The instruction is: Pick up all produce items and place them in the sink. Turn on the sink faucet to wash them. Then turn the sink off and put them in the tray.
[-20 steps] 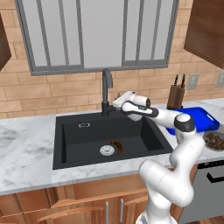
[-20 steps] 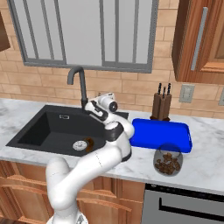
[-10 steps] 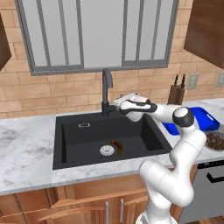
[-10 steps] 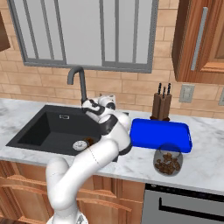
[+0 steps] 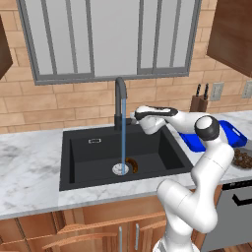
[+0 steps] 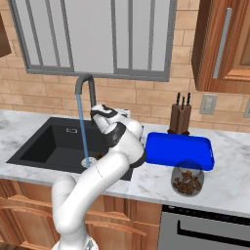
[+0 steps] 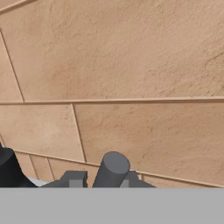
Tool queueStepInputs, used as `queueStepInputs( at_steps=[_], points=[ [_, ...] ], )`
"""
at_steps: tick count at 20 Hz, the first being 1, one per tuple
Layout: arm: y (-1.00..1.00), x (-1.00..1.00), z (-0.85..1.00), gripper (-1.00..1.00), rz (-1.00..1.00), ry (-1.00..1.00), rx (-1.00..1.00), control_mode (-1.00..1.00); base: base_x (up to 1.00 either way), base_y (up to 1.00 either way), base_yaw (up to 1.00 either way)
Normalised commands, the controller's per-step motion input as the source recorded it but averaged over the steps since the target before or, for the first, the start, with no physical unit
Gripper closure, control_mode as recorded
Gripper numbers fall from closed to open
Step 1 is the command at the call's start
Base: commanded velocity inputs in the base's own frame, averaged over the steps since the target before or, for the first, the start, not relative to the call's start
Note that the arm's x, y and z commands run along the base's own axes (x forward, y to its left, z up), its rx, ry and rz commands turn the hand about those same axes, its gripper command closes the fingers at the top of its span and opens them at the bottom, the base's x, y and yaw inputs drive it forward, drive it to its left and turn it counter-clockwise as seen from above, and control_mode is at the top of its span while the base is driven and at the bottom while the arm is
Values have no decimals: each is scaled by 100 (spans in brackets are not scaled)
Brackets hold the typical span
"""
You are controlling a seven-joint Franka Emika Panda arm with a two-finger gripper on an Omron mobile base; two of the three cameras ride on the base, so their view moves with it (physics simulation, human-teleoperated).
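faucet: black gooseneck, water running down to the drain
produce: dark curved piece in the sink (beside the stream)
gripper: at the faucet base

Arm outstretched, claw open, level.

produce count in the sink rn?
1. A brown curved piece lies on the sink floor beside the drain, next to the water stream. The robot arm blocks part of the basin, so more may be hidden.

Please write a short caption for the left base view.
Faucet runs next to the banana in the sink; open gripper beside it.
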Motion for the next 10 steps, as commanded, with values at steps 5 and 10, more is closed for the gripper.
queueStepInputs(
  at_steps=[5,10],
  points=[
    [-10,0,0,100,0,1,1,-100,0,0,0],
    [2,0,0,100,2,0,0,-100,0,0,0]
  ],
)
